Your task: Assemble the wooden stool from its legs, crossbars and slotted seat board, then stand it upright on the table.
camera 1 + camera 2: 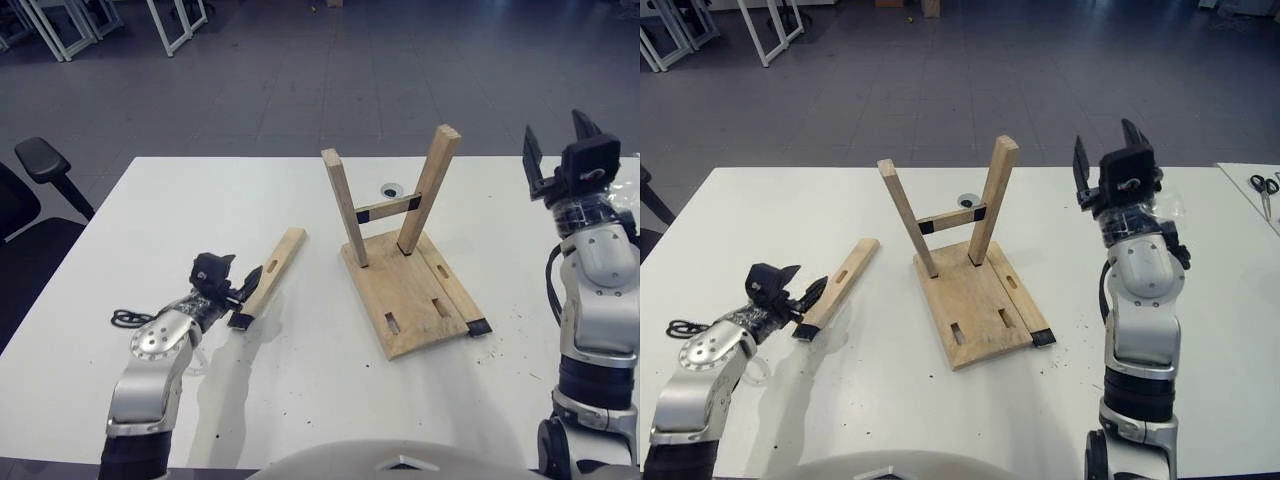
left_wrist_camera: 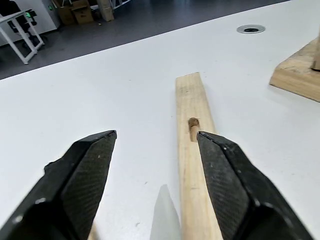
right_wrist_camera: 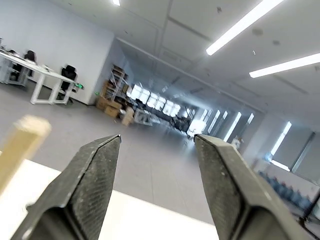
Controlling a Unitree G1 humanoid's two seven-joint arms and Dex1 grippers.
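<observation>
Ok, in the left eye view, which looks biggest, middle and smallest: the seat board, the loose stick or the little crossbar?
Largest: seat board
Middle: loose stick
Smallest: crossbar

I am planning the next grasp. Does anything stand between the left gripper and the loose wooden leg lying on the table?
Nothing visible does. The open left gripper is right at the near end of the loose leg, which lies flat on the table, apart from the seat board.

Seat board (image 1: 410, 290) pale wood; loose leg (image 1: 273, 266) same, black end; table (image 1: 300, 390) white.
</observation>
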